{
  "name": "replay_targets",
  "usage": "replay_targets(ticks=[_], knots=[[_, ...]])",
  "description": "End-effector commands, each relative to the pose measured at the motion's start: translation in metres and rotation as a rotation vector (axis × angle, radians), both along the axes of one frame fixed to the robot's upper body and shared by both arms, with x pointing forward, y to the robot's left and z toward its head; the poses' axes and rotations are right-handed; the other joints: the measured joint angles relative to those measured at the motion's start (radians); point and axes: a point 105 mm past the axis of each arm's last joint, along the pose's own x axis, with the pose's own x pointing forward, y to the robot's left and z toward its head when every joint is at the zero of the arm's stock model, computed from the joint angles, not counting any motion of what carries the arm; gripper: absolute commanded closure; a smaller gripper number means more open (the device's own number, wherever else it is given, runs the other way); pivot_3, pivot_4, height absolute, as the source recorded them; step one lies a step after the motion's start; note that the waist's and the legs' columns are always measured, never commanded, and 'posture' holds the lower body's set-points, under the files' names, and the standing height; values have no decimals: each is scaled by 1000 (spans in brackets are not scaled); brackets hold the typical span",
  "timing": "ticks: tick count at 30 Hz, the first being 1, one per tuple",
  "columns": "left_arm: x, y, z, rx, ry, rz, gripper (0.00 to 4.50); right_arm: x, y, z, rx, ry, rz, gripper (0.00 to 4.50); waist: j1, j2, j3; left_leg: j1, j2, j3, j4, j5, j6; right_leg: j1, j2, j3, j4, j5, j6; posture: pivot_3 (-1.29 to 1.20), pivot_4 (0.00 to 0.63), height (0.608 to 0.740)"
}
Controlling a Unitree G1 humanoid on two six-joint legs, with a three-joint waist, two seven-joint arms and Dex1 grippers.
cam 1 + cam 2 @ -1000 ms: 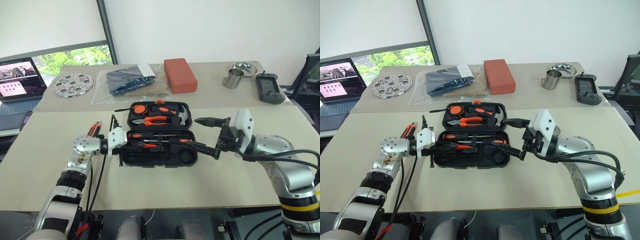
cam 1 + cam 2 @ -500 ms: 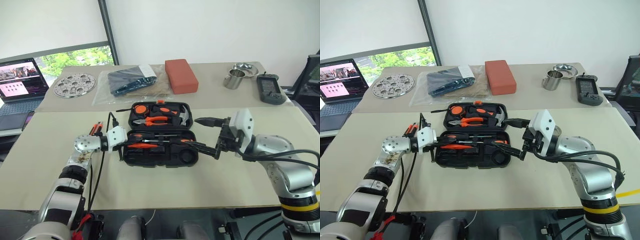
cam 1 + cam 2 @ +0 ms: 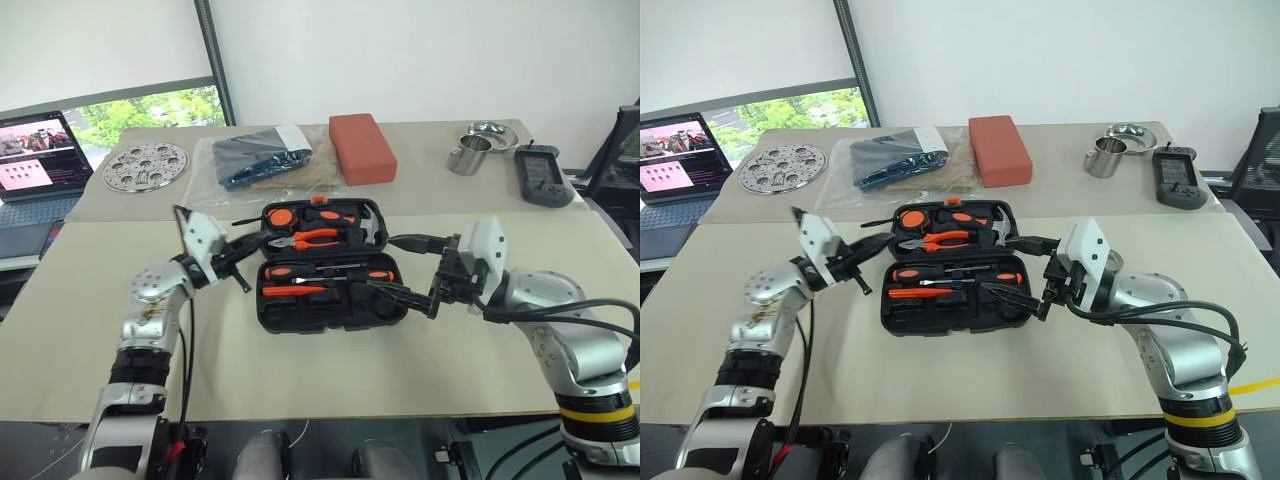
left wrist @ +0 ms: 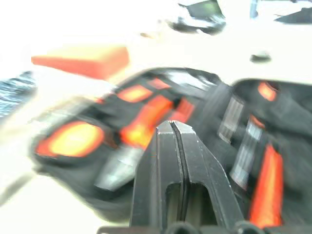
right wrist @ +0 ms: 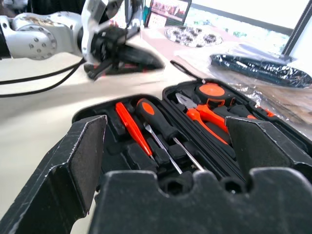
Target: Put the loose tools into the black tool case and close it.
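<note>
The black tool case [image 3: 300, 318] lies open in the middle of the near table. Orange-and-black tools sit in its moulded slots: pliers [image 3: 310, 238] in the far half, a screwdriver [image 3: 330, 272] and a slim orange tool [image 3: 293, 290] in the near half. Tools lying loose on the table are partly hidden behind my left gripper. My left gripper [image 3: 250, 247] hangs just off the case's left end, raised, shut and empty; its fingers [image 4: 163, 146] press together. At the case's right end my right gripper [image 3: 385, 265] stands wide open, with its lower finger over the near half.
The far table carries a red-orange block [image 3: 362, 148], a dark item in a clear bag [image 3: 262, 160], a perforated metal disc [image 3: 146, 167], a metal cup [image 3: 466, 155], a bowl [image 3: 487, 131] and a grey handheld device [image 3: 540, 175]. A laptop [image 3: 35, 150] stands far left.
My left gripper has drawn back out of the case's near half, up and to the left, leaving the slim orange tool lying in its slot. The right arm has kept still.
</note>
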Motion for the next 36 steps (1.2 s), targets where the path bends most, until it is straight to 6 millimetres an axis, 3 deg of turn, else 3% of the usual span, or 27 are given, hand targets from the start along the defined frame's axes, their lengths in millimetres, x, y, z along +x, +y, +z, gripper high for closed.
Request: replay_targets(ticks=[1,9,15,22,25,31,34,36], knots=[[-8,34,8,53,35,197,3090,-3,9,8,11,-18,56,0,-1,-1,1,0,0,0,0,0,0,0,0,0,0,0,0,0,150,740],[-22,73,-4,144,172,446,66,-3,16,9,1,-12,107,0,13,-2,1,0,-1,-1,-1,0,1,0,-3,-2,0,0,0,0,150,740],[-22,84,-41,236,396,487,66,-1,22,9,-2,-14,133,0,7,-2,1,0,-1,0,-2,0,0,-1,-3,-1,0,0,0,0,150,740],[-17,96,-54,149,502,580,66,-2,19,10,-6,-17,118,0,6,-2,1,1,0,0,-2,0,0,0,-3,-1,0,0,0,0,150,740],[-20,97,-61,98,543,587,767,-2,18,10,-5,-17,111,0,4,-1,0,1,0,0,-2,0,0,0,-3,-1,1,0,0,0,150,740],[-23,100,-66,4,576,598,2765,-2,17,10,0,-22,101,0,-1,-1,0,5,0,1,-3,0,0,2,-2,0,1,0,0,0,150,740],[-15,97,-55,-53,501,588,2753,-2,16,10,0,-26,94,0,-1,-1,0,8,0,1,-4,0,-1,4,-3,0,1,0,-1,0,150,740],[-5,77,-28,-52,333,448,2753,-1,14,11,1,-27,85,0,1,-1,1,8,0,1,-4,0,-1,5,-3,0,1,0,-1,0,150,740]])
